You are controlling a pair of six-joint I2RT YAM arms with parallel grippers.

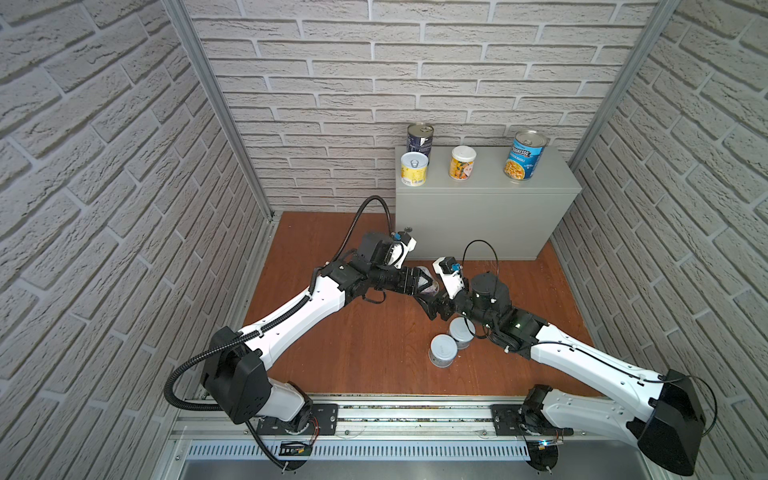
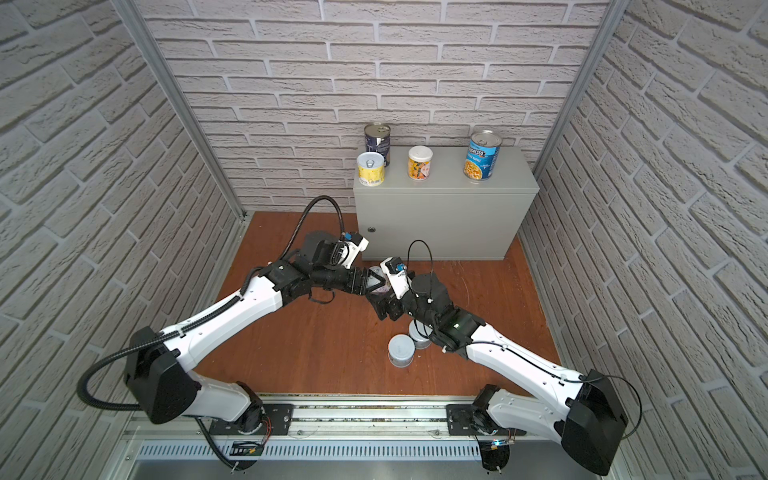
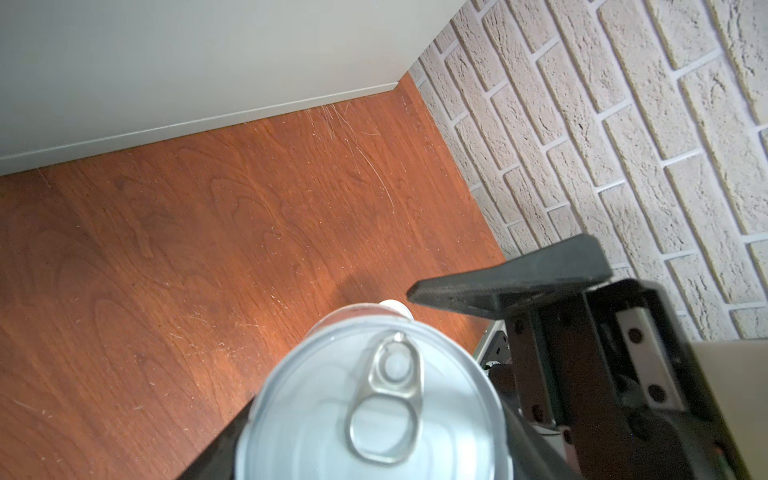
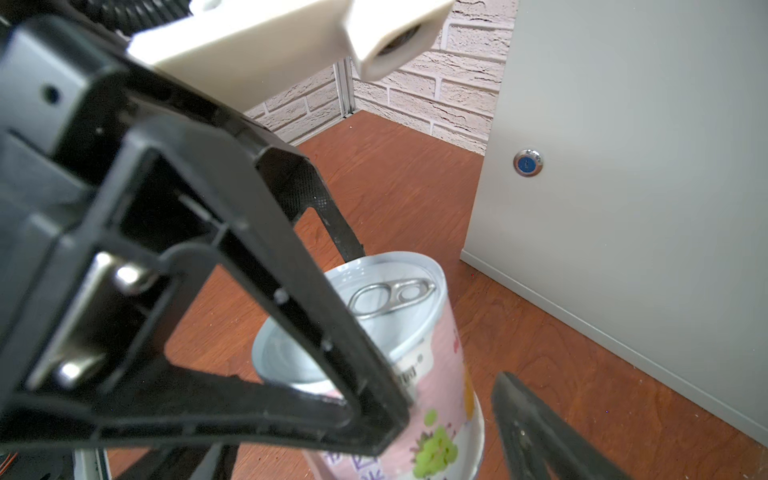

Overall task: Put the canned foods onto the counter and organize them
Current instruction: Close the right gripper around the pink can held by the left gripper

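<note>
Nearest, two pale teal cans (image 1: 443,350) (image 1: 462,332) stand upright and just beside each other on the wooden floor (image 1: 332,332), right of centre, with the farther one partly under the right arm. Just beyond them, mid-floor, both grippers meet at the pink can (image 4: 432,399). The left gripper (image 2: 380,284) reaches in from the left with its fingers clamped across the can's sides, and in the right wrist view one black finger (image 4: 332,332) lies over the lid edge. The pull-tab lid fills the bottom middle of the left wrist view, close up. The right gripper (image 1: 429,300) comes from the right with its fingers apart, straddling the same can. One finger (image 4: 536,428) sits just beside the label with a sliver of floor between them, so there's no grip visible on that side; the other finger is hidden. The pink can is off the floor. Farther back on the right, against the brick wall, is the counter (image 1: 486,216), a grey box with a small round lock (image 4: 527,163) on its front. Four cans stand upright on top of it. The yellow can (image 1: 414,168) is at the near left corner, and the dark navy can (image 1: 419,139) is right behind it at the far left. The peach can (image 1: 462,162) is left of middle, well apart from the Progresso can (image 1: 525,156) toward the right end.
</note>
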